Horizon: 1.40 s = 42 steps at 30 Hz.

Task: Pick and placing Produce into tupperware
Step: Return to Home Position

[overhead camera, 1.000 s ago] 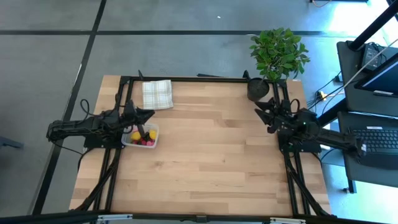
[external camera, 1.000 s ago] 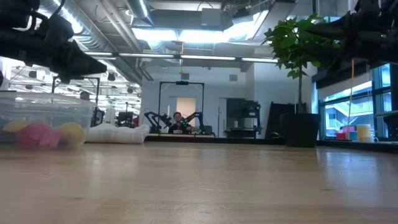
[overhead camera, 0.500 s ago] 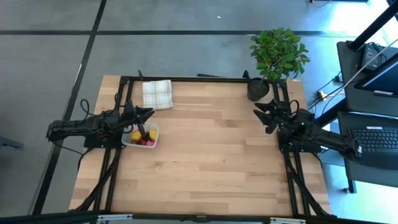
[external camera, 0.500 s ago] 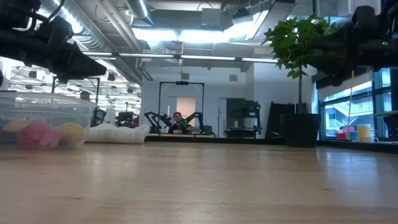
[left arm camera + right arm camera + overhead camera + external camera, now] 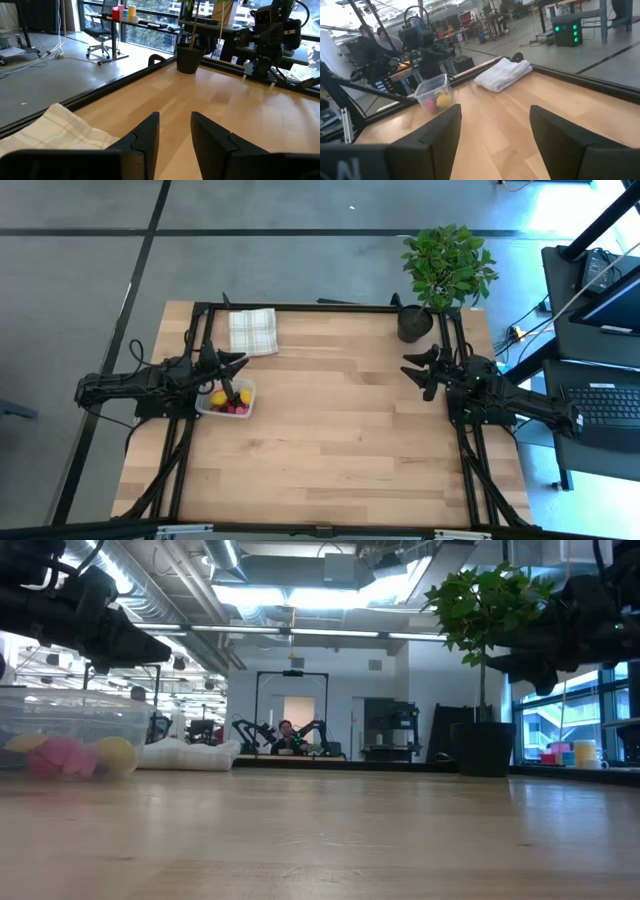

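Produce (image 5: 219,398) in tupperware (image 5: 251,394) | left jaws slightly parted near it | right jaws partly open

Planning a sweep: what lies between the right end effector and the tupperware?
Nothing: bare table between right end effector and tupperware, per the high view.

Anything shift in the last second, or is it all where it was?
The right gripper drifted a little toward the table's middle, away from the potted plant, and shows lower in the low view. It is open and empty. Nothing was grasped or released. The left gripper over the tupperware, the produce inside it and the checked cloth stayed put.
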Each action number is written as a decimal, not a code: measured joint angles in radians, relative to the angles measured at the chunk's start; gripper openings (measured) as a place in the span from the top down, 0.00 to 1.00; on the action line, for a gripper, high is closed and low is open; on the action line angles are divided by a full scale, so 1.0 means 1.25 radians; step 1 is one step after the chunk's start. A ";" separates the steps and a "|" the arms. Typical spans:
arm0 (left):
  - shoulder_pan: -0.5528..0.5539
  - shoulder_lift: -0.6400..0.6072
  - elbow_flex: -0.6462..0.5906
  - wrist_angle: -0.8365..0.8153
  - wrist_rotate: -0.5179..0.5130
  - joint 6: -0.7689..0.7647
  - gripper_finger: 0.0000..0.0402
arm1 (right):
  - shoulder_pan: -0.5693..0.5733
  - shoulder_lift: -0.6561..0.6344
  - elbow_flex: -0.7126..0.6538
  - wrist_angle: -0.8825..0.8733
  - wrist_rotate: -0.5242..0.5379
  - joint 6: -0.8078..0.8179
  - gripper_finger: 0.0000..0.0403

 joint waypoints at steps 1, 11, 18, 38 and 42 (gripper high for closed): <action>0.000 0.000 0.000 0.000 0.000 0.000 0.74 | 0.000 0.000 0.000 0.000 0.000 0.003 0.41; 0.000 0.000 0.000 0.000 0.000 0.000 0.70 | 0.000 0.000 0.000 0.000 0.000 0.017 0.41; 0.000 0.000 0.000 0.000 0.000 0.000 0.69 | 0.000 0.000 0.000 0.000 0.000 0.017 0.41; 0.000 0.000 0.000 0.000 0.000 0.000 0.77 | 0.000 0.000 0.001 -0.001 -0.001 0.017 0.41; 0.000 0.000 0.000 0.000 0.000 0.000 0.79 | 0.000 0.000 0.001 -0.001 -0.001 0.017 0.41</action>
